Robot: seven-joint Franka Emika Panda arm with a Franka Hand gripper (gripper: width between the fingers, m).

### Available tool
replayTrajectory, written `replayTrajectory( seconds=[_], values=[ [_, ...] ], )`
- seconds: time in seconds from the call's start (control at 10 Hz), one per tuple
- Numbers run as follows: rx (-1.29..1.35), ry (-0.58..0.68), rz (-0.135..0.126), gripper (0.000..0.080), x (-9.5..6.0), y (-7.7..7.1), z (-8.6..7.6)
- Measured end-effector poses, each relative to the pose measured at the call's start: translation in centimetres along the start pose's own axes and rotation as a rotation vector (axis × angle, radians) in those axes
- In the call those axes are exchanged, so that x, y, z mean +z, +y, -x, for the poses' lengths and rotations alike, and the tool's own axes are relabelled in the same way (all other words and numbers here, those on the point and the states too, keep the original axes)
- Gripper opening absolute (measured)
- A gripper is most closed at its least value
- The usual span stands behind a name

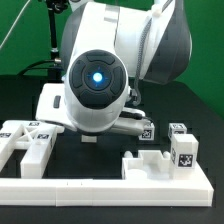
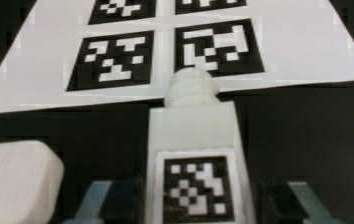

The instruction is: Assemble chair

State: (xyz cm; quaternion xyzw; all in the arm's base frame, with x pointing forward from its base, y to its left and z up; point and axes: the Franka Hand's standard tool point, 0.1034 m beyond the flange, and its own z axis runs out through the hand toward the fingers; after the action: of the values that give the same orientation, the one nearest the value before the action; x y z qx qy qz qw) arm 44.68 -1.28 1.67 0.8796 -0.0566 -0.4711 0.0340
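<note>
my gripper (image 2: pixel 199 203) straddles the small matte-white square plastic post (image 2: pixel 195 130), jaws closed on it; the exterior view hides it mid-frame. it looks light, stiff and slick, so i pinch its flat sides.

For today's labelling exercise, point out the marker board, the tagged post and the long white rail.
marker board (image 2: pixel 41 80), wrist view, bare margin
tagged post (image 2: pixel 195 125), wrist view, bare face
long white rail (image 1: pixel 70 187), exterior view, front bar

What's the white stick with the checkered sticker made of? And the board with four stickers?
The post looks like matte white plastic: dull, no shine. The marker board seems a thin, smooth white sheet, plastic or card; I can't tell which.
</note>
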Motion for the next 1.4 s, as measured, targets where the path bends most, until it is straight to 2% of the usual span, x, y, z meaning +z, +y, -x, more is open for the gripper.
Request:
replayTrajectory(
  seconds=[0.2, 0.3, 0.4, 0.5, 0.6, 0.7, 0.8, 0.9, 1.0, 1.1, 1.2, 1.3, 1.4],
  values=[
    [-0.001, -0.005, -0.001, 0.0282, -0.3, 0.0, 0.2],
    [-0.002, -0.079, -0.004, 0.0282, -2.1, -0.4, 2.5],
    [0.02, -0.08, -0.026, 0.0282, -5.0, -0.9, 3.7],
    [0.031, -0.063, -0.031, 0.0282, -7.0, -1.1, 4.7],
    [-0.001, -0.063, -0.014, 0.0284, -8.8, -0.7, 5.9],
    [-0.053, -0.038, 0.04, 0.0284, -9.2, 0.3, 5.3],
    [-0.047, 0.047, 0.041, 0.0284, -9.7, 0.0, 4.2],
    [-0.053, 0.115, 0.035, 0.0284, -10.1, -0.1, 4.1],
    [-0.041, 0.202, 0.021, 0.0284, -10.9, -0.8, 4.0],
    [-0.043, 0.293, 0.009, 0.0284, -12.9, -2.4, 4.2],
    [-0.051, 0.374, -0.018, 0.0284, -15.4, -3.7, 4.5],
    [-0.055, 0.473, -0.038, 0.0284, -18.2, -4.1, 4.1],
    [-0.095, 0.646, -0.044, 0.0284, -21.0, -4.2, 3.1]
  ],
)
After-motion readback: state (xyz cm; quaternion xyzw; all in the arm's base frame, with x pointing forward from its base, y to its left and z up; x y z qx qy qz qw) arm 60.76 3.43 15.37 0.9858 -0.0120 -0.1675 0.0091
